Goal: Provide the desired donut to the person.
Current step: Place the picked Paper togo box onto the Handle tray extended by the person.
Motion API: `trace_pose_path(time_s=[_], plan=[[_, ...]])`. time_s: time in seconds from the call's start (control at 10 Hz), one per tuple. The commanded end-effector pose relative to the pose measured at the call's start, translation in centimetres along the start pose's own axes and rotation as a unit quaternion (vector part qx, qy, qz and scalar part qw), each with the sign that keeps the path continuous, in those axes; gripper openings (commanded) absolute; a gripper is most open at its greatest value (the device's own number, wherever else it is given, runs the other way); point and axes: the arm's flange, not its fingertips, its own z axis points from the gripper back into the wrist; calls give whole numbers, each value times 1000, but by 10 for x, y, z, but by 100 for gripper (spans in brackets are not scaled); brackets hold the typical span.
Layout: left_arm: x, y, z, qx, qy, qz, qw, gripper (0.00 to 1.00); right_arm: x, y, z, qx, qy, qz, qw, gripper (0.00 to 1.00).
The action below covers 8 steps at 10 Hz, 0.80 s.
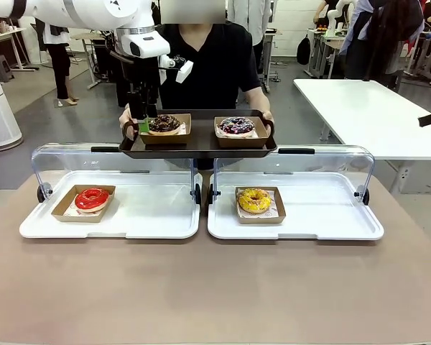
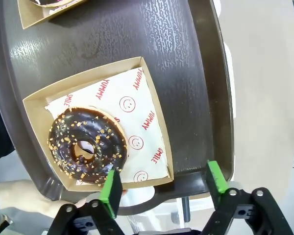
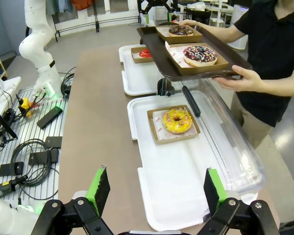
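We read "YUMMY" and "SMILE" on white paper (image 2: 139, 125) under the chocolate nut-sprinkled donut (image 2: 87, 144), at 11 o'clock from our wide-open left end effector (image 2: 162, 183); right end effector (image 3: 157, 188) also wide

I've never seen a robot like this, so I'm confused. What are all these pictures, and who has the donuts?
Two white robot arms share a brown table with a person in a black T-shirt. One picture looks across the table from between the arms. The other two come from small cameras on each arm's wrist, so you see green-tipped fingers at the bottom. The person holds a dark brown tray carrying a chocolate donut with nut sprinkles and a dark donut with coloured sprinkles, each in a cardboard box. The left gripper hangs open beside the chocolate one. On the table, two white trays hold a red-glazed donut and a yellow donut. The right gripper is open, holding nothing.
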Motion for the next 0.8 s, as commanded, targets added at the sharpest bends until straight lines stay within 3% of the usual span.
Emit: trace_pose_path(time_s=[0.0,0.4,0.7], plan=[[-4,2,5,-1,6,-11,1000,100,1,0,-1,0,-9,-1,1000,100],[-10,-18,8,0,-13,-22,1000,100,1,0,-1,0,-9,-1,1000,100],[-67,-102,17,25,-60,-33,997,100,1,0,-1,0,-9,-1,1000,100]])
